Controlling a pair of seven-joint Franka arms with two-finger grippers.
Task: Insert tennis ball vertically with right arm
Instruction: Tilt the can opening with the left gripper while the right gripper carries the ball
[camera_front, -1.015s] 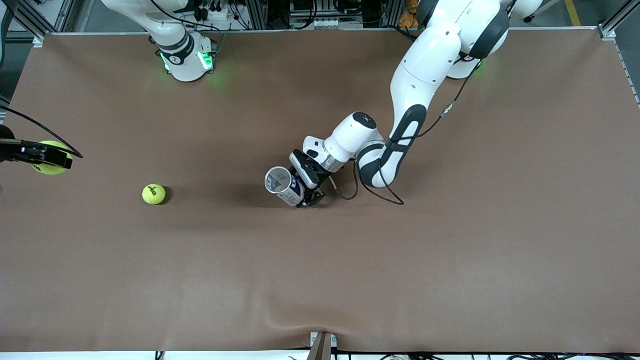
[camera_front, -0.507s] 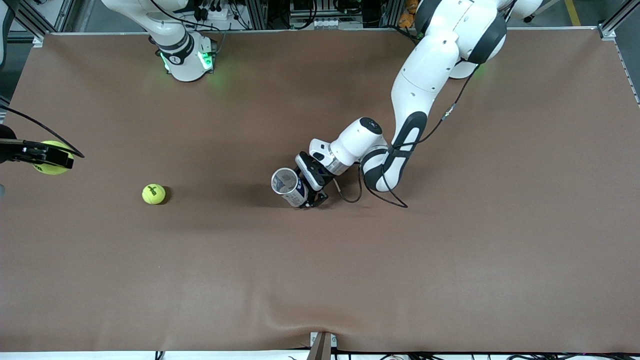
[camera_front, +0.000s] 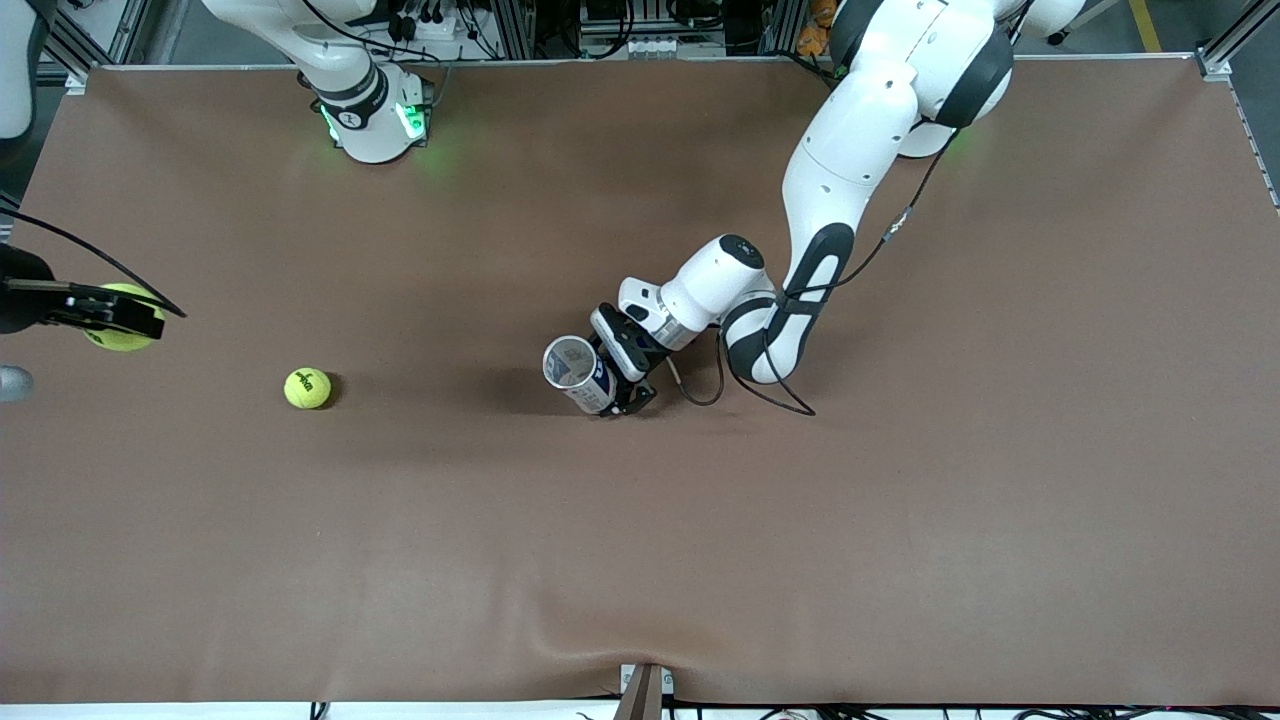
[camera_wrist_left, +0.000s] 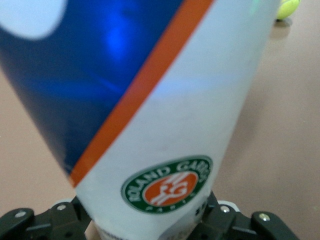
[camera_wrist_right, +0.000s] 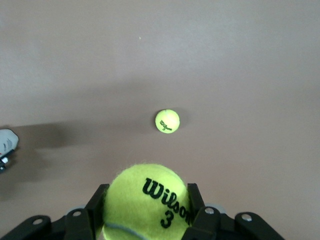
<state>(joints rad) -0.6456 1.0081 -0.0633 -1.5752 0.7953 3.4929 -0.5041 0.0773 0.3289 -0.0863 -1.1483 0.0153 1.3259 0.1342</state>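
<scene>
Can (camera_front: 578, 374) mid-table between left gripper (camera_front: 628, 392) fingers, loose ball (camera_front: 307, 388) toward right arm's end, held ball (camera_front: 122, 317) in right gripper (camera_front: 105, 312) above that end

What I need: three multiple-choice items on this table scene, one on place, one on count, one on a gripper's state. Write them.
1. The loose yellow-green felt tennis ball lies:
A in the can
B under the left arm's base
C on the brown table, between the white-and-blue cylindrical ball can and the right arm's end

2. Tennis balls in view:
A one
B two
C four

3. The right gripper is:
A shut on a second tennis ball
B open
C shut on nothing

Answers:
1 C, the front view shows it there.
2 B, one loose, one gripped.
3 A, the right wrist view shows it clamped.
</scene>
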